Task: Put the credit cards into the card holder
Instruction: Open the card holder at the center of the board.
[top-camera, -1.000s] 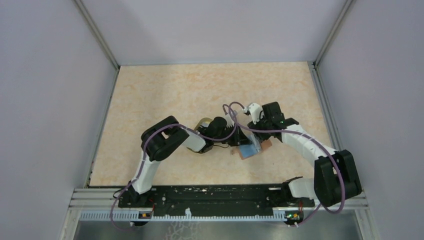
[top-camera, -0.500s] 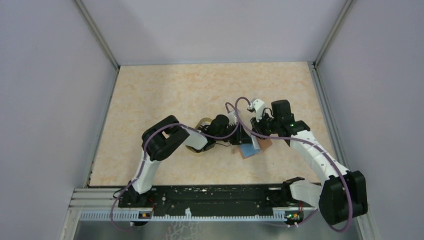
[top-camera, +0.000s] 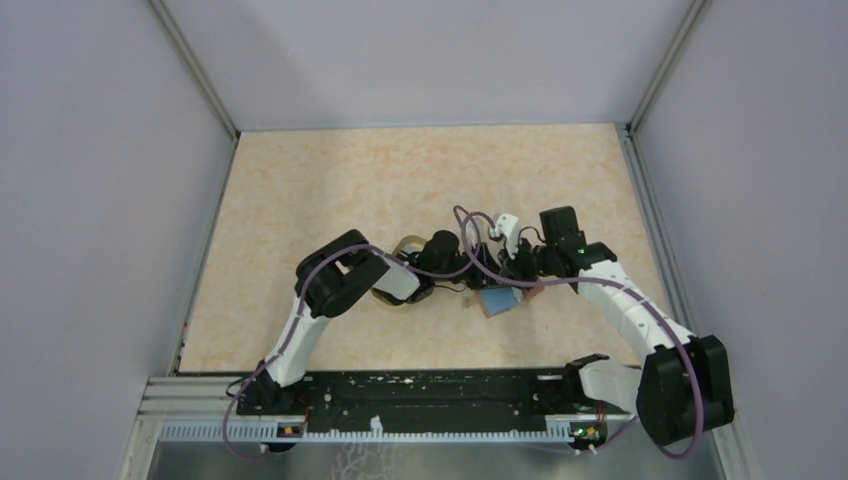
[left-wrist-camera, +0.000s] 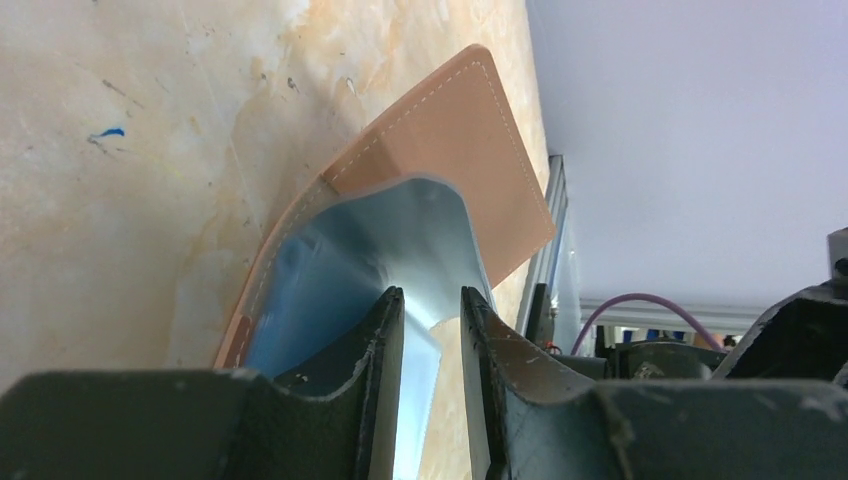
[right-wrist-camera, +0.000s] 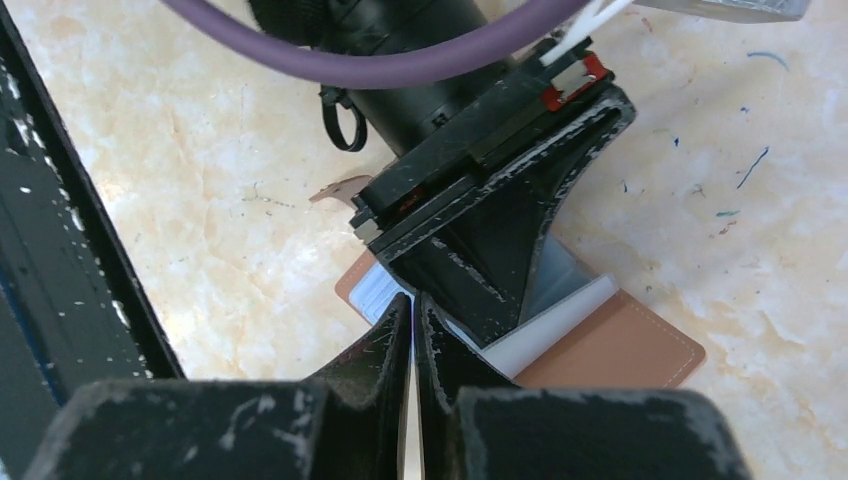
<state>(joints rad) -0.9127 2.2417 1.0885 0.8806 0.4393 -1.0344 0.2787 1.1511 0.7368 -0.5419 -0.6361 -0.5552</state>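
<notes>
Since the pocket needs to gape for a card to slide in, the left end effector (left-wrist-camera: 432, 300) sits with jaws slightly spread, straddling the lifted blue lining of the card holder (left-wrist-camera: 450, 150), which lies open on the table (top-camera: 330, 190) between both arms. Right end effector (right-wrist-camera: 413, 305) is pressed together just beside it, nothing visibly pinched. Can't tell if any credit cards are inside.
</notes>
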